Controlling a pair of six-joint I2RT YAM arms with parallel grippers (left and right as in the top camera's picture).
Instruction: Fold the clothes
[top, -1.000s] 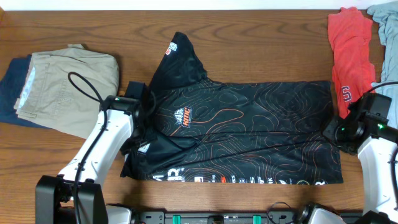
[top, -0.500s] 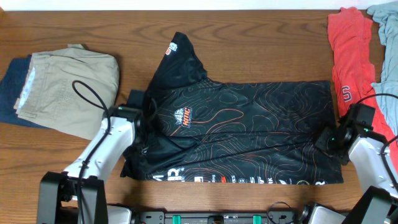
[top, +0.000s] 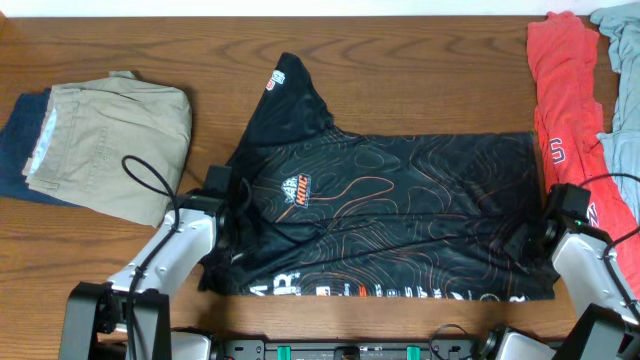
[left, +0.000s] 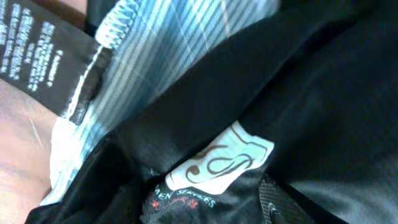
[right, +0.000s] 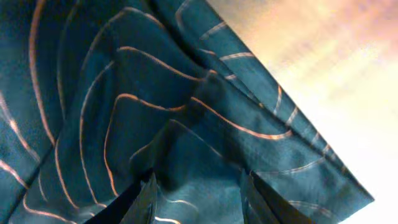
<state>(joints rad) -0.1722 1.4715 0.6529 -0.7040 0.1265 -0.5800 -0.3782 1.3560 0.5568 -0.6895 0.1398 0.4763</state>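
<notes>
1. Location: the jersey (top: 400, 200) lies spread on the surface (top: 400, 60), spanning the gap between the two end effectors. One sleeve (top: 290, 85) runs out beyond the left end effector (top: 228, 205). The hem side lies under the right end effector (top: 520, 240).
2. Right end effector (right: 199, 193): its wrist view shows a pucker of patterned cloth drawn up between the fingers (right: 149, 199). It is part open over the jersey at the side edge.
3. Left end effector: its wrist view is filled by a printed logo (left: 217, 165) and a care tag (left: 37, 50) pressed close to the lens. The fingers cannot be made out, so I cannot tell whether it grips or stands released. It is plainly at the jersey's near left corner.
4. Handling, as a judgement: the cloth is light, thin, limp and probably slick. It will sag between holds and slide over itself, and the two layers may part. Hold is best taken on stitched edges, namely the neck or shoulder seam and the hem corners, with both layers pinched together.
5. Change from a second ago: both end effectors have drawn back toward the robot's side. The near hem has crept slightly that way with them. The jersey's far edge has not shifted.
</notes>
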